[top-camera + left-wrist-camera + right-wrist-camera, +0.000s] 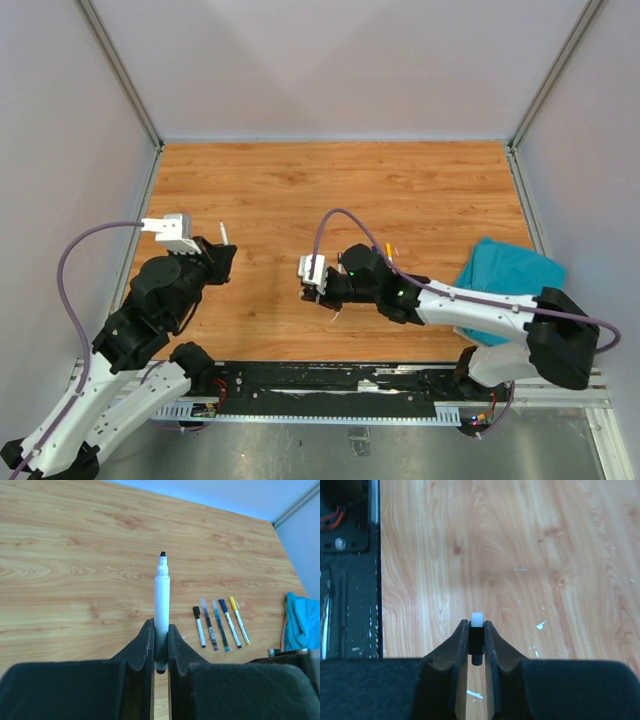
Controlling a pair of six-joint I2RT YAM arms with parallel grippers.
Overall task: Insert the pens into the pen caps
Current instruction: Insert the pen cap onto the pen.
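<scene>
My left gripper [160, 625] is shut on a white pen [161, 597]. The pen stands out past the fingertips, and its bare black tip [162, 554] points away over the wooden table. In the top view this left gripper [216, 260] is at the table's left, with the white pen [222, 234] sticking up from it. My right gripper [477, 624] is shut on a short black pen cap [477, 637] with a white end, held a little above the wood. From above, the right gripper [312, 292] is near the table's middle, apart from the left one. Several other pens [221, 624] lie side by side on the table.
A teal cloth [510, 275] lies at the right edge, partly under the right arm. The black base rail [350, 555] runs along the near edge. Small white scraps [540, 625] dot the wood. Grey walls enclose the table on three sides.
</scene>
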